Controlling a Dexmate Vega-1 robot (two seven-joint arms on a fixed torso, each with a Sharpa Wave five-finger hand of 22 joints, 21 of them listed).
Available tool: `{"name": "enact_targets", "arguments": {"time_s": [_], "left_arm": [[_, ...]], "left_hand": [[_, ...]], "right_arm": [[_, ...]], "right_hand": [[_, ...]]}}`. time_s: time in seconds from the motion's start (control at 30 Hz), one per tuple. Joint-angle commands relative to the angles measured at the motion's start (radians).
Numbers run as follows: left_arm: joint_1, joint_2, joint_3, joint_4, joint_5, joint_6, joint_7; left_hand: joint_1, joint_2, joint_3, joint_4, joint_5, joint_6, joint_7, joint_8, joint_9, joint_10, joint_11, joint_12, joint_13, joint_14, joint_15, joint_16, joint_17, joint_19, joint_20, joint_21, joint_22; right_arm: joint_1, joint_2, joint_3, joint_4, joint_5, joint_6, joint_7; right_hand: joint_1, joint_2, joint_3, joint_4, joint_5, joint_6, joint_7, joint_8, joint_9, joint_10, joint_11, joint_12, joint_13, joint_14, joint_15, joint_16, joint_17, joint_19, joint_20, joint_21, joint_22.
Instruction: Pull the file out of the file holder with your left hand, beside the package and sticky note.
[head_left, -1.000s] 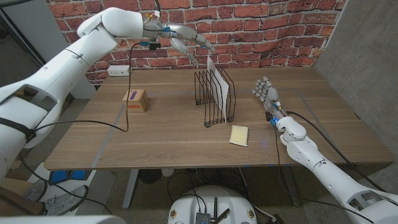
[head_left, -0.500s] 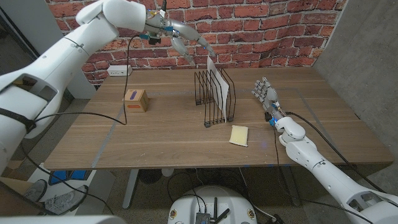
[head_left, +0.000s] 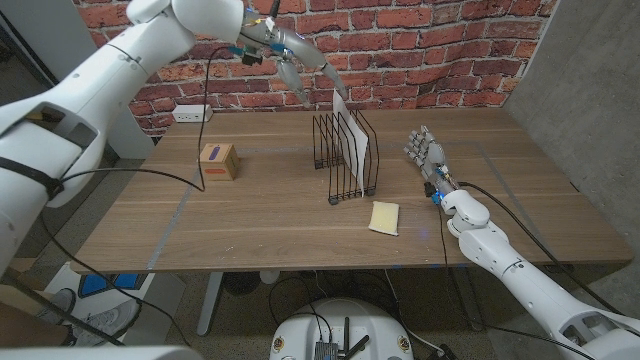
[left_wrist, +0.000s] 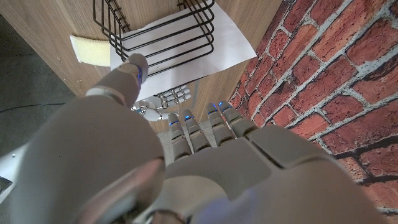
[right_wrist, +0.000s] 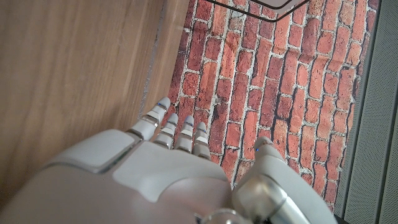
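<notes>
1. A small brown cardboard package (head_left: 218, 160) with a purple label on top sits on the left part of the wooden table (head_left: 250, 220), a matte, grained plank surface in front of a rough red brick wall (head_left: 440, 50).
2. The left hand (head_left: 295, 58), smooth white and grey plastic, hangs in the air above and just left of the file's top corner. Its fingers (head_left: 325, 68) are spread and point down toward the sheet, holding nothing; the left wrist view shows its fingertips (left_wrist: 186, 124) above the paper without touching it.
3. The black wire file holder (head_left: 345, 155), a rack of thin upright loops, stands near the table's middle.
4. The white paper file (head_left: 350, 135), a thin flat sheet, stands slotted in the holder, tilted, its upper corner rising above the wires.
5. A pale yellow square sticky note (head_left: 385, 216) lies flat just in front of the holder.
6. The right hand (head_left: 426, 152) stands near the table's right side, fingers apart and upright, holding nothing.
</notes>
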Motion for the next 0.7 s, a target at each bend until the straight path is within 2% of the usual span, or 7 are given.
{"name": "enact_targets", "arguments": {"time_s": [0.03,0.23,0.27,0.47,0.7], "left_arm": [[-0.043,-0.03,0.024,0.031,0.068,-0.092,-0.004],[-0.055,-0.047,0.034,0.047,0.113,-0.136,0.016],[-0.057,-0.051,0.036,0.052,0.12,-0.143,0.021],[-0.063,-0.073,0.046,0.08,0.161,-0.186,0.06],[-0.06,-0.088,0.052,0.087,0.179,-0.198,0.086]], "left_hand": [[0.017,-0.006,-0.014,0.001,-0.004,-0.013,-0.003,-0.001,0.002,-0.003,0.001,-0.002,0.003,-0.006,-0.177,-0.004,0.002,-0.005,-0.125,0.0,0.002],[0.024,-0.009,-0.027,0.002,-0.005,-0.014,-0.002,0.0,0.001,-0.005,0.0,-0.002,0.003,-0.009,-0.177,-0.003,0.002,-0.013,-0.132,-0.001,0.002],[0.034,-0.007,-0.037,0.003,-0.005,-0.014,0.001,0.001,0.001,-0.001,0.001,0.0,0.003,-0.008,-0.177,-0.002,0.002,-0.034,-0.135,-0.005,0.002],[0.045,-0.001,-0.048,0.005,-0.005,-0.009,0.018,0.003,0.001,0.005,0.002,0.002,0.003,-0.001,-0.175,0.0,0.002,-0.04,-0.144,-0.002,0.001],[0.055,0.005,-0.065,0.008,-0.005,-0.03,0.043,-0.005,0.0,-0.011,0.032,-0.003,0.002,0.008,-0.173,0.001,0.001,-0.049,-0.149,-0.001,0.001]], "right_arm": [[-0.014,-0.006,0.002,-0.019,-0.001,-0.007,-0.01],[-0.02,-0.01,0.003,-0.026,0.0,-0.009,-0.011],[-0.021,-0.011,0.003,-0.028,0.0,-0.009,-0.011],[-0.03,-0.016,0.006,-0.04,0.002,-0.01,-0.012],[-0.045,-0.025,0.011,-0.056,0.008,-0.012,-0.014]], "right_hand": [[0.001,0.041,0.0,-0.007,0.005,0.006,0.002,0.003,0.004,0.009,0.0,0.002,0.002,0.008,0.0,0.004,0.001,0.006,0.002,0.006,0.004],[0.0,0.041,0.0,-0.008,0.005,0.006,0.003,0.003,0.004,0.009,-0.001,0.002,0.002,0.008,0.0,0.004,0.001,0.006,0.002,0.006,0.004],[0.001,0.041,0.0,-0.008,0.005,0.006,0.003,0.003,0.004,0.009,-0.001,0.002,0.002,0.008,0.0,0.004,0.001,0.006,0.002,0.006,0.004],[0.0,0.041,0.0,-0.008,0.005,0.006,0.003,0.003,0.004,0.009,-0.001,0.002,0.002,0.008,0.0,0.004,0.001,0.006,0.003,0.006,0.004],[0.0,0.042,-0.001,-0.007,0.005,0.005,0.004,0.003,0.004,0.009,-0.001,0.002,0.002,0.007,0.0,0.004,0.0,0.006,0.003,0.006,0.004]]}}
